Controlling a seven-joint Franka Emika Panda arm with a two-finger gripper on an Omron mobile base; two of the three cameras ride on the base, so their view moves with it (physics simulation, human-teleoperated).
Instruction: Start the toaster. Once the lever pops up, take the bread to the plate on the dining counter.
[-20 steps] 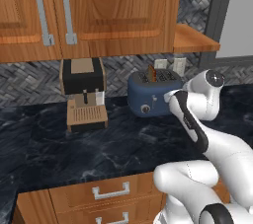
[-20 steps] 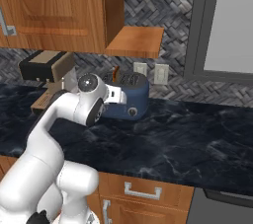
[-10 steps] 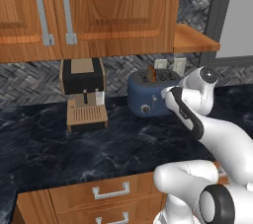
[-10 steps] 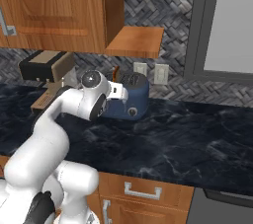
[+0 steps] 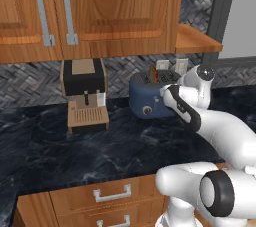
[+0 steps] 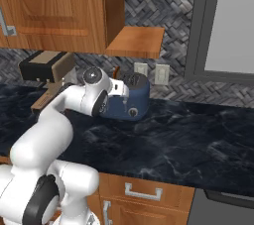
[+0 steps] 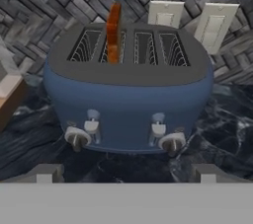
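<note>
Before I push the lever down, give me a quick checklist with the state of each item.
1. Bread in a slot: ok, it stands up out of the second slot from the left in the hand view.
2. Levers up: ok, both sit high on the toaster front.
3. Gripper open: ok, fingertips wide apart and empty.
4. Gripper lined up: not ok, it faces the middle of the front, between the two levers.
5. Contact with a lever: not ok, the tips are short of the front.
6. Which lever drives the bread's slot: cannot tell for sure; the left one sits below it.
</note>
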